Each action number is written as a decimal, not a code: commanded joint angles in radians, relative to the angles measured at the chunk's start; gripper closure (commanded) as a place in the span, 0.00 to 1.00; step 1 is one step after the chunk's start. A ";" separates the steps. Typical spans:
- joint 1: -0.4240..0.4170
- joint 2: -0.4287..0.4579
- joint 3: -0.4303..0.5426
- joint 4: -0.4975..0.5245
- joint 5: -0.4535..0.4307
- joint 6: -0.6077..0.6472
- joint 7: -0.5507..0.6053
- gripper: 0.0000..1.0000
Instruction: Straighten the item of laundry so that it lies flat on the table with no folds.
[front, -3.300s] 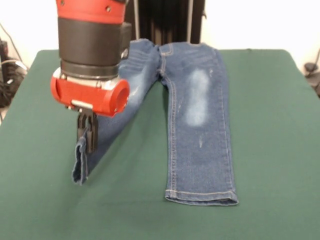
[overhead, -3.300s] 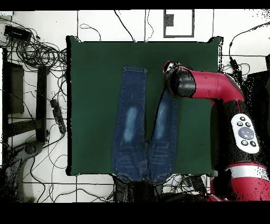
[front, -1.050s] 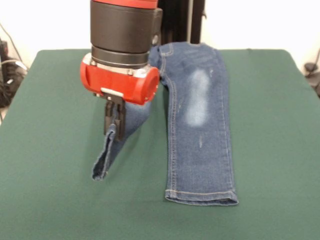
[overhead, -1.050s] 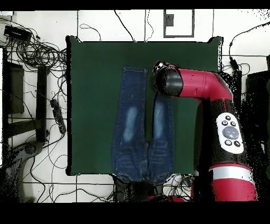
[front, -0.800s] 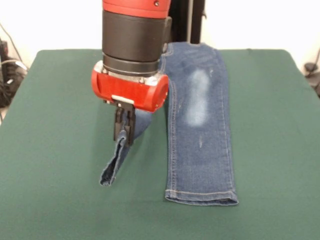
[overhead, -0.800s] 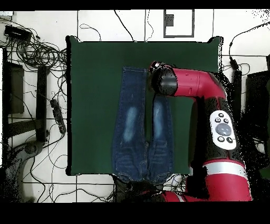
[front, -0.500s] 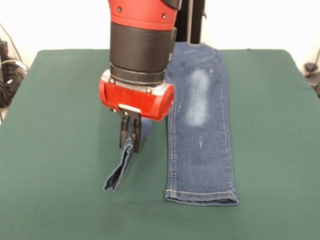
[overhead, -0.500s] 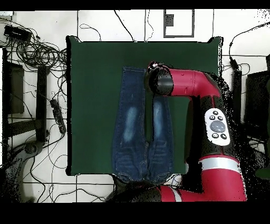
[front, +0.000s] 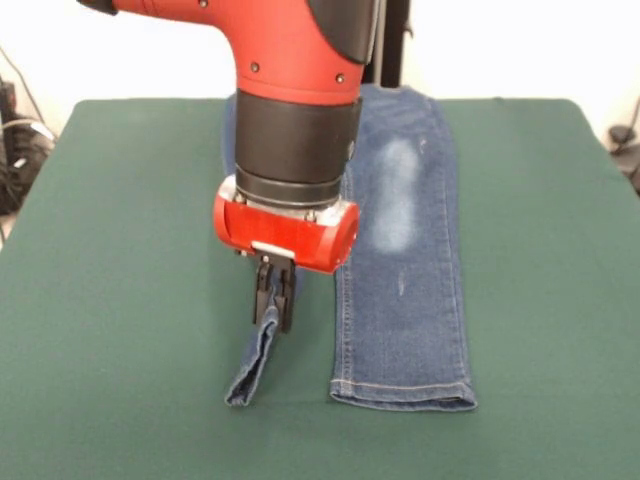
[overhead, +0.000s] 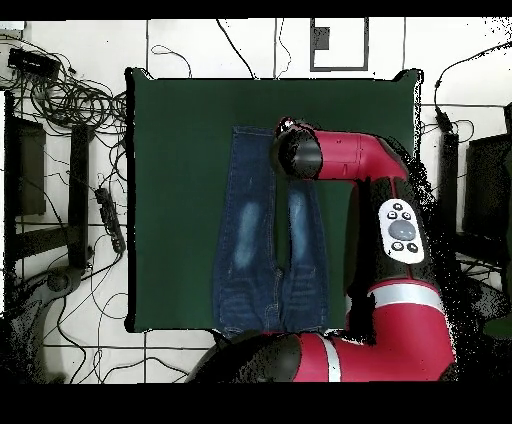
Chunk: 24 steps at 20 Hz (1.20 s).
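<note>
Between the closed fingers of the gripper (front: 273, 308), one leg of the jeans (front: 405, 250) is pinched on edge, its hem hanging below; the other leg lies flat beside it on the table (front: 560, 300). If released here, a lengthwise fold may be left. The arm (front: 300, 100) is held vertical, wrist down.

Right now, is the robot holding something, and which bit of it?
Yes. The tool is shut on the jeans, pinching one leg near its cuff end, so that the leg's end stands on edge above the table.
</note>
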 joint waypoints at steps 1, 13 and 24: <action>0.010 0.055 0.064 -0.024 0.058 -0.045 0.109 1.00; -0.222 -0.001 0.201 -0.007 0.023 0.081 -0.205 1.00; -0.348 -0.013 0.312 -0.013 -0.023 0.156 -0.323 1.00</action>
